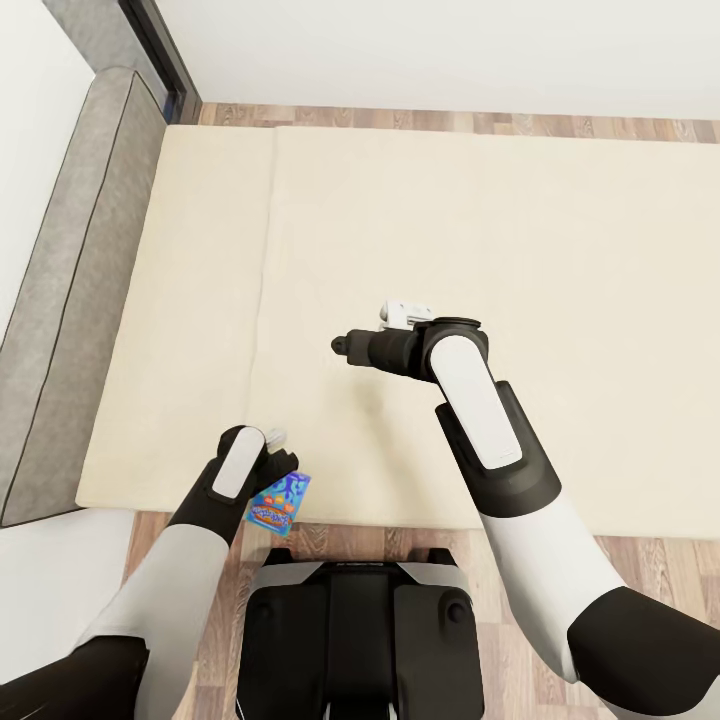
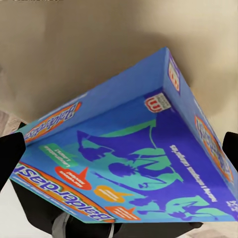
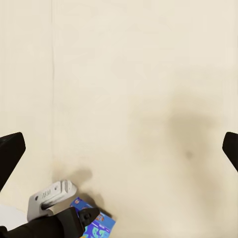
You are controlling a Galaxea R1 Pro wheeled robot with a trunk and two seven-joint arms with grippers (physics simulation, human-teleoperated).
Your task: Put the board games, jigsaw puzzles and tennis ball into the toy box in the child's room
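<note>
- The grey upholstered headboard (image 1: 70,290) runs along the left side of the cream mattress of the bed (image 1: 420,230); no other game shows on the mattress.
- The left gripper (image 1: 272,462) is wide open over the flat blue cardboard board game box (image 1: 279,504) at the near edge of the bed, its dark fingers on either side of the box (image 2: 134,168) in the wrist view.
- Close the fingers on the box first, then keep it level and the squeeze steady while backing off toward the table; a tilted flat box can slide.
- The right gripper (image 1: 343,345) hovers empty above mid-mattress, its fingertips (image 3: 10,148) spread wide apart. Tuck that arm in before the base turns.
</note>
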